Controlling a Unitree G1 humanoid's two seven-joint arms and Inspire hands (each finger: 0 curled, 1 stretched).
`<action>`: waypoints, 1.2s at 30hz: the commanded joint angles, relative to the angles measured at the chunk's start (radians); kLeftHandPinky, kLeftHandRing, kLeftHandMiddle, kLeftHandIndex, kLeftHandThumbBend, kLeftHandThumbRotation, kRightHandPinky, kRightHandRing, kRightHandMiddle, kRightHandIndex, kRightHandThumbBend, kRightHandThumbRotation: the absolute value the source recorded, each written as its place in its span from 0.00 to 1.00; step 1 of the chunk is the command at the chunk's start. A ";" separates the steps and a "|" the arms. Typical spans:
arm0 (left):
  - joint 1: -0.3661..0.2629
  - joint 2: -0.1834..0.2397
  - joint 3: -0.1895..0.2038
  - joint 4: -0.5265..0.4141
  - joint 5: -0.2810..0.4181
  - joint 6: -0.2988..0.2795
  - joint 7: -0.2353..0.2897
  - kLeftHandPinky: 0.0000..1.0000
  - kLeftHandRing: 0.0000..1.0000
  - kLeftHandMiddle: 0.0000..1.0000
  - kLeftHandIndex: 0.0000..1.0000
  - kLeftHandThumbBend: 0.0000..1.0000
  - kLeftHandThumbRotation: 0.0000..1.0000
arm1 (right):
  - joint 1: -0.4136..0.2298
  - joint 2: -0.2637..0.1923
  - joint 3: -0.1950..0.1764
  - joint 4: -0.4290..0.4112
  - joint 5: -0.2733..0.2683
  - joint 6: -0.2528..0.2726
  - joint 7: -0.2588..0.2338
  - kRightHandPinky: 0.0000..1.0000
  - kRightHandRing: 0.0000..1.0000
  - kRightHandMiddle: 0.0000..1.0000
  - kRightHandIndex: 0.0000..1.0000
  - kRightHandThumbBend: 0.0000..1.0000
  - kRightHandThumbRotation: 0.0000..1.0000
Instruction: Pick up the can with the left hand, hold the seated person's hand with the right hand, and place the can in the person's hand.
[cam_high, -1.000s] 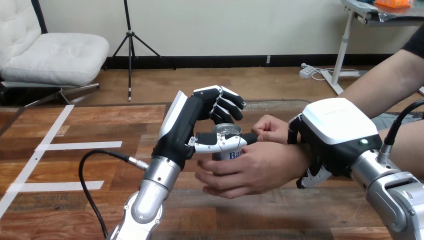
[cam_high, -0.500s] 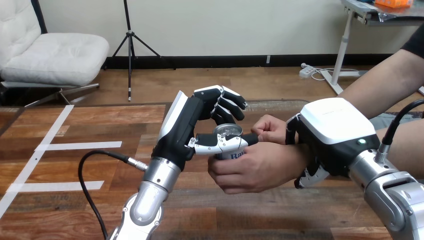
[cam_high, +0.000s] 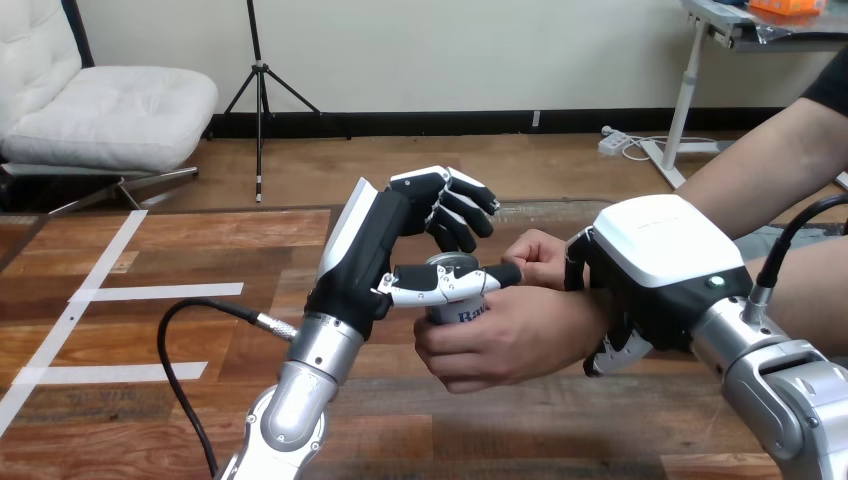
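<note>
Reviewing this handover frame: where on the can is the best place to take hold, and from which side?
Probably the lower side wall, from the near right. The can stands upright, so its round wall suits a wrapping grip. The left hand takes up its upper part from the view's left, so only the lower wall is open to approach. The person's hand wraps it there.

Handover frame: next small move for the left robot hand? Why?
Probably keep the left robot hand at the can and open its fingers. The person's nearer hand is wrapped round the can's body, the robot's fingers are raised above its top, and just the thumb lies across its upper edge. The right robot hand is close beside the person's hand.
</note>
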 joint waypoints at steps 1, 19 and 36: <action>-0.029 -0.005 -0.006 -0.045 -0.015 -0.015 0.001 0.38 0.43 0.50 0.53 0.75 0.11 | -0.102 0.016 0.006 0.002 -0.014 -0.004 -0.006 0.32 0.38 0.44 0.48 0.85 0.00; -0.027 0.002 -0.007 -0.044 -0.020 -0.015 -0.004 0.38 0.43 0.51 0.53 0.74 0.10 | -0.116 0.031 0.009 -0.004 -0.030 0.007 0.043 0.33 0.40 0.46 0.48 0.86 0.00; -0.029 0.009 -0.007 -0.042 -0.027 -0.010 -0.010 0.40 0.45 0.52 0.58 0.74 0.11 | -0.117 0.021 0.015 0.004 -0.033 -0.012 0.057 0.53 0.60 0.64 0.65 0.92 0.00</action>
